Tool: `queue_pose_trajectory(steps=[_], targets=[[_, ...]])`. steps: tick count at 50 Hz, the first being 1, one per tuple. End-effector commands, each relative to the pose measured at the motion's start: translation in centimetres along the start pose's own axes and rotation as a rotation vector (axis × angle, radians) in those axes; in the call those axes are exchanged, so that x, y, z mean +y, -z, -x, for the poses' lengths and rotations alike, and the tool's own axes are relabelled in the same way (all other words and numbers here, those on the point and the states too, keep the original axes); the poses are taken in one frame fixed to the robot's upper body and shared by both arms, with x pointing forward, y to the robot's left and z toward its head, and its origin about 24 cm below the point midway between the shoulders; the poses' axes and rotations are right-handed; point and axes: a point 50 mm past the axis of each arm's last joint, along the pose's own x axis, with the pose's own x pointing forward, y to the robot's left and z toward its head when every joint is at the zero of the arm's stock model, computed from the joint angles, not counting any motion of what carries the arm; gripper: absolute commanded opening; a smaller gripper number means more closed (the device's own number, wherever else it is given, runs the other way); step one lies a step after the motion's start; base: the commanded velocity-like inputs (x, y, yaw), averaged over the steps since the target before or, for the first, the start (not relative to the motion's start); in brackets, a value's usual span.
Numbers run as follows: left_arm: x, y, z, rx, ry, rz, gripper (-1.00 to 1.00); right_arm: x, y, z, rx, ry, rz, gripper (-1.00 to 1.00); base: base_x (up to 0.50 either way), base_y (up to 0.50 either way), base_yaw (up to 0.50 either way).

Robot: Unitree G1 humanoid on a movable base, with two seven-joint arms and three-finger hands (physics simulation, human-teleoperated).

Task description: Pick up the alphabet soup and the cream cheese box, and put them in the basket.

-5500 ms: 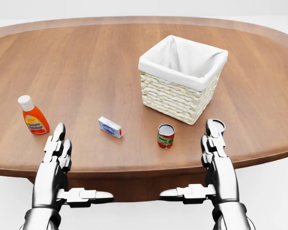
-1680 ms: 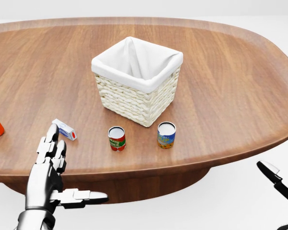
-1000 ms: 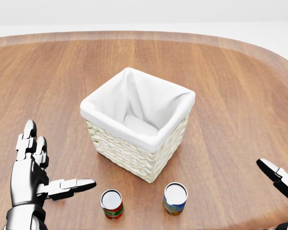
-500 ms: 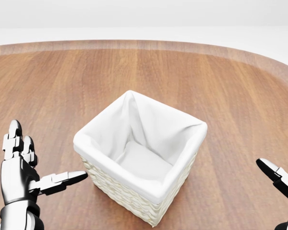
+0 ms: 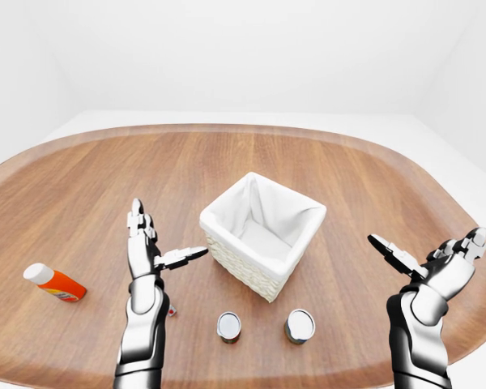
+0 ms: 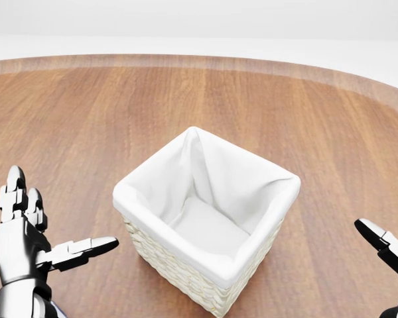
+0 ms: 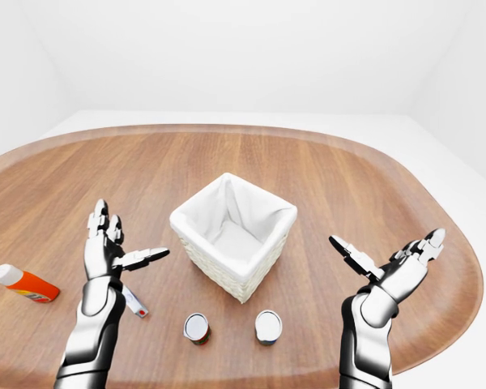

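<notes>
My left hand [image 7: 105,243] and right hand [image 7: 393,271] are polished silver — five segmented fingers each, dark at the joints — on smooth, rounded chrome forearms.

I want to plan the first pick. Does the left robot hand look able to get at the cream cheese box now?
Probably yes. The left robot hand is open and raised right above the cream cheese box, which lies on the table half hidden by that forearm. Nothing else stands close; the basket sits off to the right.

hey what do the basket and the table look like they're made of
The basket looks like pale woven wicker, judging by its braided wall, with a matte white cloth liner folded over the rim. The table looks like brown wood with visible grain and a soft sheen.
</notes>
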Motion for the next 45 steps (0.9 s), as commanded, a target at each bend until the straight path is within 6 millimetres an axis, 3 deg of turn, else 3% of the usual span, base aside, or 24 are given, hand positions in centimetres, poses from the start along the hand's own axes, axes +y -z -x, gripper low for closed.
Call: queue_pose_trajectory(steps=[1,8,13,21,22,28,33,45], targets=[[0.0,-1.1,0.6,-0.049,0.004,-0.057,1.0,0.0,0.1,-0.1,0.005,-0.001,-0.001,1.0,0.0,0.0,0.0],[0.8,-2.3,0.5,-0.059,-0.063,-0.136,1.0,0.0,0.1,-0.2,0.014,0.001,-0.002,1.0,0.0,0.0,0.0],[0.7,-5.7,1.7,-0.232,-0.051,-0.32,1.0,0.0,0.1,-0.1,0.014,0.0,-0.001,1.0,0.0,0.0,0.0],[0.7,-8.8,3.5,-0.376,-0.043,-0.533,1.0,0.0,0.1,-0.1,0.013,0.0,0.0,1.0,0.0,0.0,0.0],[0.4,-9.5,4.0,-0.412,-0.008,-0.62,1.0,0.0,0.0,-0.1,0.012,0.0,0.0,1.0,0.0,0.0,0.0],[0.5,-12.8,5.3,-0.528,-0.011,-0.772,1.0,0.0,0.1,-0.1,0.01,0.001,0.001,1.0,0.0,0.0,0.0],[0.3,-12.8,6.0,-0.496,0.031,-0.904,1.0,0.0,0.0,0.0,0.011,0.0,0.002,1.0,0.0,0.0,0.0],[2.4,-10.0,4.7,-0.325,-0.079,-1.136,1.0,0.0,-0.1,0.0,0.0,0.001,-0.008,1.0,0.0,0.0,0.0]])
